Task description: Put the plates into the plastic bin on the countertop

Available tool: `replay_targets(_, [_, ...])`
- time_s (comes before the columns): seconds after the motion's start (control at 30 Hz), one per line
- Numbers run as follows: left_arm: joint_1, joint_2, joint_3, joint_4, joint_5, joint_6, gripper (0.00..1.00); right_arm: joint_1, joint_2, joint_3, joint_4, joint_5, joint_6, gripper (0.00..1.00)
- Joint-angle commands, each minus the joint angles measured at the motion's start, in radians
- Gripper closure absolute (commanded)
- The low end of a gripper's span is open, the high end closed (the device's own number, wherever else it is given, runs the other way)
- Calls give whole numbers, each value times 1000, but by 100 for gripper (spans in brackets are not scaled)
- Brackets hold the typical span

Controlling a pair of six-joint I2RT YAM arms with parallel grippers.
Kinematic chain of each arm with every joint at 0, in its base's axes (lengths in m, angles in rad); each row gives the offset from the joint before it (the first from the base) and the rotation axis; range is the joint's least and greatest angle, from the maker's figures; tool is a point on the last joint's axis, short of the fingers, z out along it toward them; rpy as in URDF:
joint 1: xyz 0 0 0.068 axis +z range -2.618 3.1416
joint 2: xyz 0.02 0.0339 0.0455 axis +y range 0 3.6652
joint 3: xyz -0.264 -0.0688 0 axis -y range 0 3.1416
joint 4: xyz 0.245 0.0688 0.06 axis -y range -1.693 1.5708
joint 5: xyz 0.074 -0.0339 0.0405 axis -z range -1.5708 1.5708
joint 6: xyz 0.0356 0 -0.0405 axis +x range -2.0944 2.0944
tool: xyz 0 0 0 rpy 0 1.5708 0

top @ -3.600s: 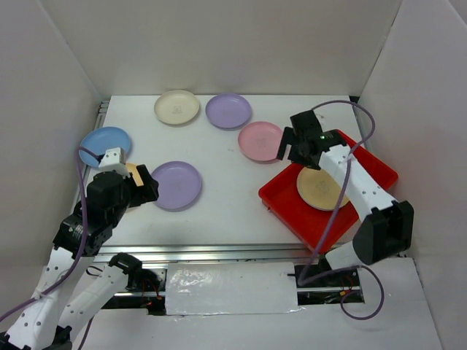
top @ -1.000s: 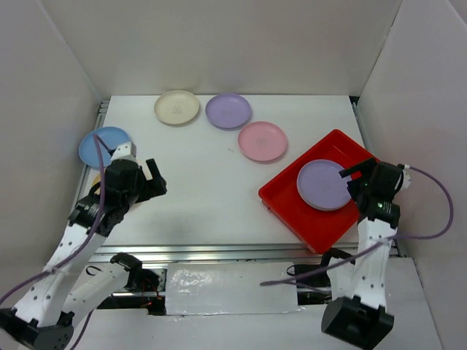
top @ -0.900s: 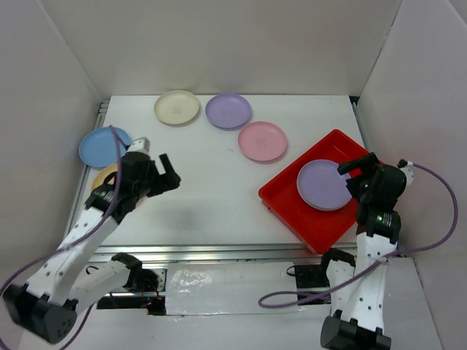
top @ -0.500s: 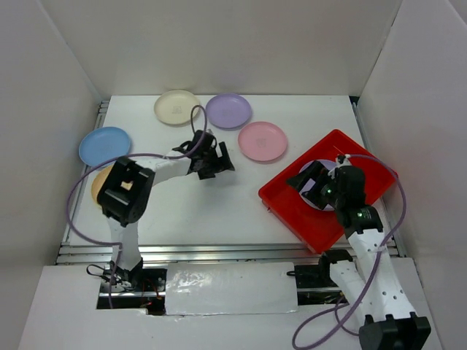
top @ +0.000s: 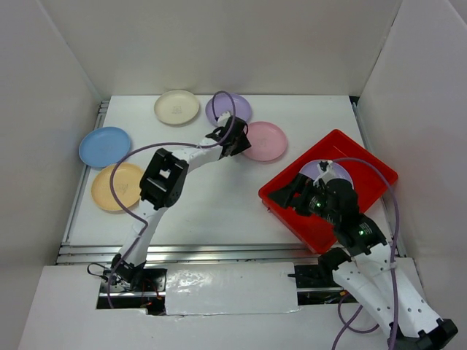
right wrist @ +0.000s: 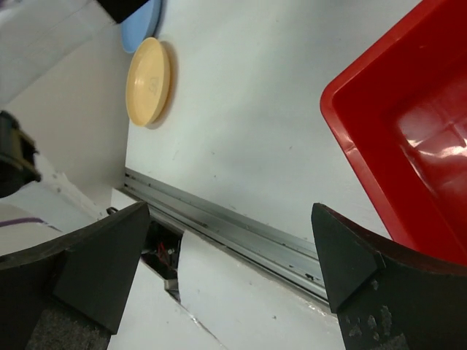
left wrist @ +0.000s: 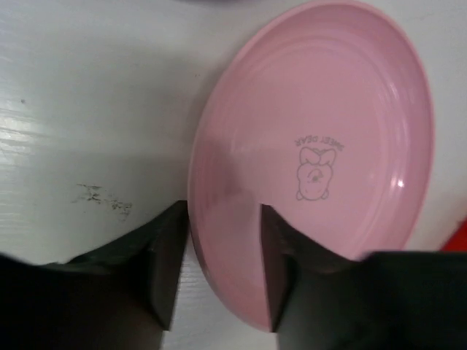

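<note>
Left jaws newly at pink plate (left wrist: 314, 168), narrowing astride its rim, not yet pinched. Right jaws wide, empty, over bin (right wrist: 408, 109). Pink likely goes next.

- The top camera sits high above and behind the arm bases. It faces down and forward, taking in the whole tabletop (top: 219, 204) from afar.
- The left wrist camera looks past the left tool (left wrist: 222, 219), very near, slantwise down on the pink plate (left wrist: 321, 146), which the top view shares.
- The right wrist camera looks past the right tool (right wrist: 230, 211), higher up, slantwise toward the tabletop's left side. With the top view it shares the red bin (right wrist: 408, 131) and the yellow plate (right wrist: 149, 80).
</note>
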State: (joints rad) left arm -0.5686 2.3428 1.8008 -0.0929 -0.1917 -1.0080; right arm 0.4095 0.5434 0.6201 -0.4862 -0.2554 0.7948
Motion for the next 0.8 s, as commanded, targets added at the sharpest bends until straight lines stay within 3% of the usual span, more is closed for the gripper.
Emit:
replay_targets(0.0, [-43,88,124,-278,-190,-17,49,37,-52,58,-34,85,11,0])
replay_targets(0.1, [-60,82,121,-301,-248,-32,60,52,-91,75,-61,110,15,0])
replay_targets(0.2, [-59,49,86,-314,-253,-50,85,61,-115,101,-87,116,15,0])
replay_targets(0.23, [-59,29,69,-317,-259,-55,100,64,-125,105,-94,120,15,0])
replay_targets(0.43, [-91,-257,-159,-142,-336,-23,100,74,-143,112,-118,148,17,0])
replay_targets(0.67, [-194,-482,-120,-218,-537,55,100,89,-151,115,-135,173,27,0])
replay_targets(0.77, [-227,-517,-119,-216,-471,127,100,89,-148,168,-201,243,40,0])
